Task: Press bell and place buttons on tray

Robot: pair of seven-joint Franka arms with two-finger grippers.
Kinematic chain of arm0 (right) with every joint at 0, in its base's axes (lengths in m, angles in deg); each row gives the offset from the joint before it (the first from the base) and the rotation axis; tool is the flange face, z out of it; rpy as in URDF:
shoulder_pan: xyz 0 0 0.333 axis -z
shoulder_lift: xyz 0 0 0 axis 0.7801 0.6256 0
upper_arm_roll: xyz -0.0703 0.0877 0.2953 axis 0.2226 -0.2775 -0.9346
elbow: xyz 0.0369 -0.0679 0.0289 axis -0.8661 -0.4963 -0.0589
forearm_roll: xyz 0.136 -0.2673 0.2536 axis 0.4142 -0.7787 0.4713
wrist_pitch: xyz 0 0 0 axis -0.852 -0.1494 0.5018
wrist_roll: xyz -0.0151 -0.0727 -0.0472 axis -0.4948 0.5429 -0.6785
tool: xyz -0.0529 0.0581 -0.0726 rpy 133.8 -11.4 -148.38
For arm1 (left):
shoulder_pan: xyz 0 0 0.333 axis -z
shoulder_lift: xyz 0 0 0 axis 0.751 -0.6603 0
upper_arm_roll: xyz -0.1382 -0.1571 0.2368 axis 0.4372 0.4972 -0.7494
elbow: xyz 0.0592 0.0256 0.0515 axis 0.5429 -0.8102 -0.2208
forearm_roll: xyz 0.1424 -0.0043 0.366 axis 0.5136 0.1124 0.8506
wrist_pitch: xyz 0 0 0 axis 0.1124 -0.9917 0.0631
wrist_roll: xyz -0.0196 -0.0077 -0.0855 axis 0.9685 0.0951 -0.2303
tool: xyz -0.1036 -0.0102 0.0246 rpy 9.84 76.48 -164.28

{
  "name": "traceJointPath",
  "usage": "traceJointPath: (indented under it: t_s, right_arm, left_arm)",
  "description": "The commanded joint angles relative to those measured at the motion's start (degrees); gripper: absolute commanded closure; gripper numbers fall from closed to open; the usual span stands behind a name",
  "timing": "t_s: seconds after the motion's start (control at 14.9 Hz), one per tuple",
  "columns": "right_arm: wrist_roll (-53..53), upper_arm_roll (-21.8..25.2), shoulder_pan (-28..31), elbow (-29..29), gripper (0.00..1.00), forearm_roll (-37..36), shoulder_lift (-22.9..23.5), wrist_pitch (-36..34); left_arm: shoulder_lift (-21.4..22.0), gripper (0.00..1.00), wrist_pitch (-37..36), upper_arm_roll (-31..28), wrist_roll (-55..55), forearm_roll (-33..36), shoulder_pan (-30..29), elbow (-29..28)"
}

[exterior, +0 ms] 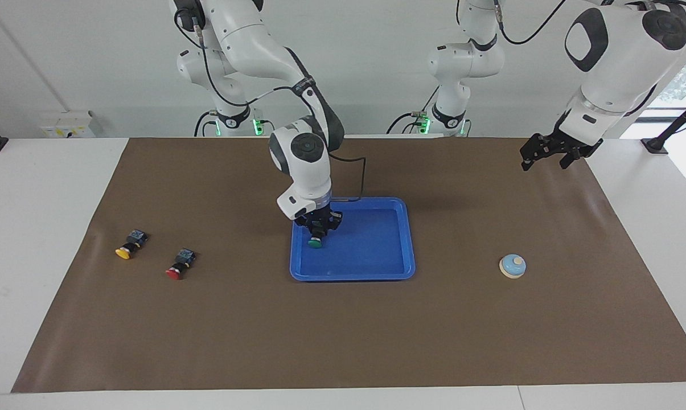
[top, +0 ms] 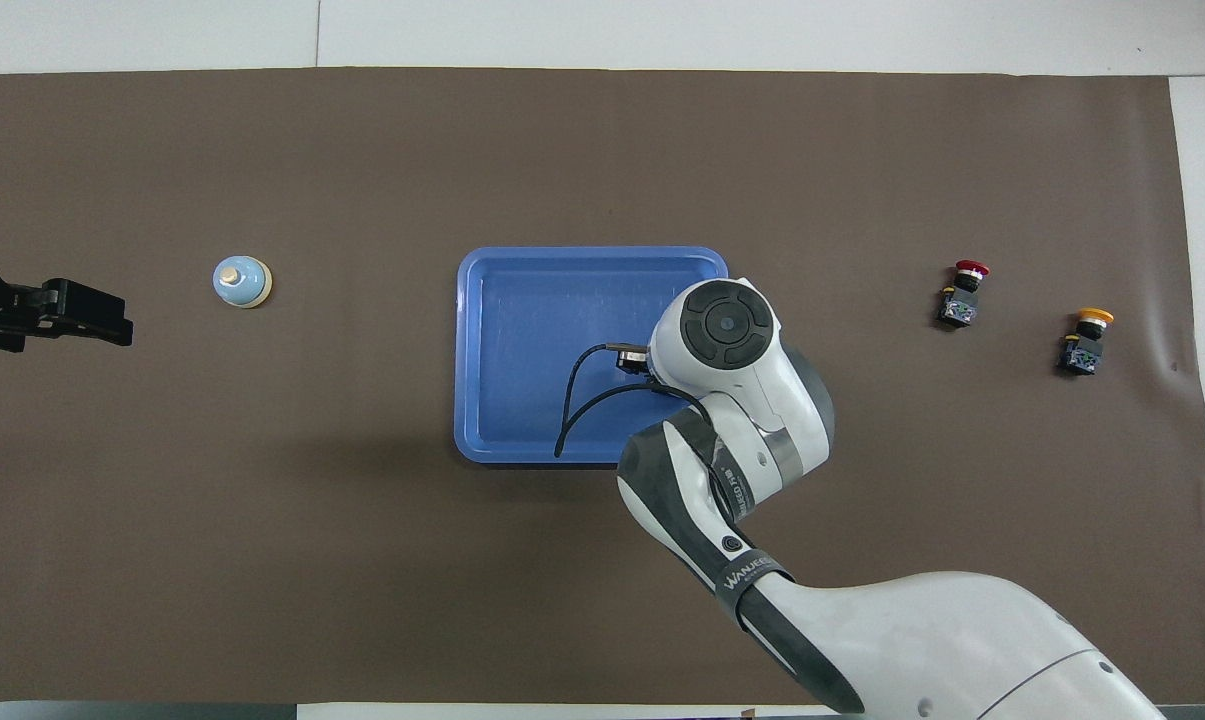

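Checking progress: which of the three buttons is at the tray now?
The green button, held by the right gripper over the tray. The red button and yellow button lie on the mat toward the right arm's end.

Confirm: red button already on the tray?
No, the red button lies on the brown mat beside the yellow button, apart from the tray.

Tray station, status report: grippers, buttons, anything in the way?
Right gripper shut on green button, low over tray. Left gripper waits, raised, open. Red button, yellow button on mat. Bell untouched. Nothing blocking.
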Motion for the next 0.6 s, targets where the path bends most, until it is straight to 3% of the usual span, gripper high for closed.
traceJointPath:
  t_s: [0.0, 0.07, 0.13, 0.2, 0.27, 0.54]
  right_arm:
    - [0.26, 0.11, -0.29, -2.45, 1.0, 1.03, -1.41, 1.53]
    - [0.35, 0.11, -0.29, -2.45, 0.9, 1.03, -1.41, 1.36]
    - [0.35, 0.11, -0.29, -2.28, 0.47, 1.03, -1.41, 1.09]
    - [0.87, 0.11, -0.21, -2.01, 0.13, 1.11, -1.41, 0.74]
    - [2.01, 0.11, -0.2, -1.66, 0.0, 1.03, -1.5, 0.04]
    - [3.34, 0.2, 0.67, 4.82, 0.0, 1.11, -2.82, -10.12]
  left_arm:
    - [0.58, 0.0, -0.1, 0.0, -0.07, 0.68, -0.07, -0.05]
    - [0.58, 0.0, -0.1, 0.0, -0.07, 0.68, -0.07, -0.05]
    - [0.58, 0.0, -0.1, 0.0, -0.07, 0.68, -0.07, -0.05]
    - [0.58, 0.0, -0.1, 0.0, -0.07, 0.68, -0.07, -0.05]
    - [0.58, 0.0, -0.1, 0.0, -0.07, 0.68, -0.07, -0.05]
    - [0.58, 0.0, -0.1, 0.0, -0.07, 0.68, -0.07, -0.05]
